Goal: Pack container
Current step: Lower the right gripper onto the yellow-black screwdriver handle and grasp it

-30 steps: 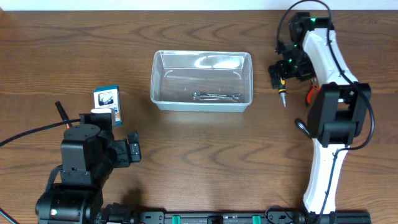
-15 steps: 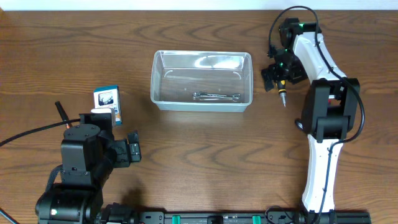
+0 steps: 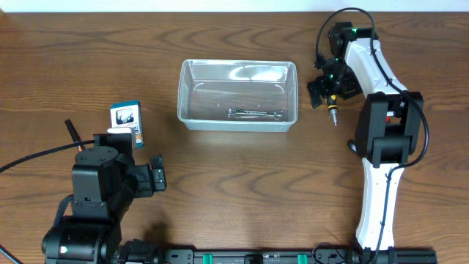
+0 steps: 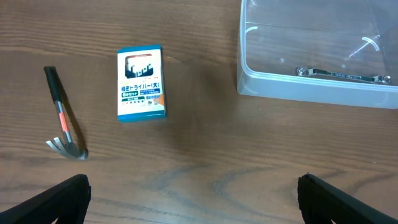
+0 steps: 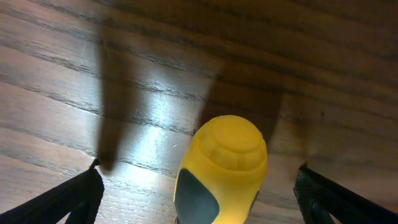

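The container (image 3: 238,121) is a clear plastic bin at the table's middle back, with a metal wrench (image 3: 255,114) lying in it. It also shows in the left wrist view (image 4: 311,90) with the wrench (image 4: 342,74). My right gripper (image 3: 330,86) is open, right of the bin, with its fingers either side of a yellow-and-black screwdriver handle (image 5: 224,168) without touching it. The screwdriver's tip (image 3: 334,117) points toward the front. My left gripper (image 4: 193,196) is open and empty above bare wood at the front left.
A small blue-and-white box (image 4: 142,83) lies left of the bin and also shows in the overhead view (image 3: 126,121). A small hand rake with a black-and-red handle (image 4: 64,115) lies left of the box. The left arm's base (image 3: 95,198) fills the front left corner.
The right arm swung left and settled over the screwdriver, now covering a red-handled thing that showed beside it. In the last half second my right gripper came down a little. The left arm stayed still.
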Motion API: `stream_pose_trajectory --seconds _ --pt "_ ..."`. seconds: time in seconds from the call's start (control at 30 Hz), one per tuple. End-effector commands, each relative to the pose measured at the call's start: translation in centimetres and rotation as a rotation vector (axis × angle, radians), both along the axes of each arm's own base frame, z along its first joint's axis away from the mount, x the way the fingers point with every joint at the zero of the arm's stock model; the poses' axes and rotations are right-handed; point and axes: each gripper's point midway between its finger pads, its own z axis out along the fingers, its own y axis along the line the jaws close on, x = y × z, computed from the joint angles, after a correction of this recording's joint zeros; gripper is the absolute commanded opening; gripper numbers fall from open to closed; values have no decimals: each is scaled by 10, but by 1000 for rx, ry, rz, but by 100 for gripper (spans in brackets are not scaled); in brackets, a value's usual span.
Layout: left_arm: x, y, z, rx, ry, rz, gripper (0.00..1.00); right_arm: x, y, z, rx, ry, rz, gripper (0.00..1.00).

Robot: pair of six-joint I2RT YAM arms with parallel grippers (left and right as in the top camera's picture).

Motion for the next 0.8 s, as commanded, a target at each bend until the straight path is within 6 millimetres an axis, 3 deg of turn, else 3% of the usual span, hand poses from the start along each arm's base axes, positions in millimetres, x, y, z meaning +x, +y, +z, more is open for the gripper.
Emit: stream_pose_trajectory --seconds 0.0,0.3,0.4,0.43,0.77 --pt "0 -1 -2 0 5 -9 98 -4 -2 -15 6 36 7 99" --pt "0 -1 -2 0 5 -9 98 -3 -3 -16 6 32 5 99" --pt "0 -1 -2 0 5 -9 98 -3 -3 -16 6 33 5 87" --pt "0 -1 -2 0 5 -9 98 -3 -3 -16 6 32 5 77" --pt "0 -1 -2 0 5 -9 98 -4 -3 -16 6 34 5 46"
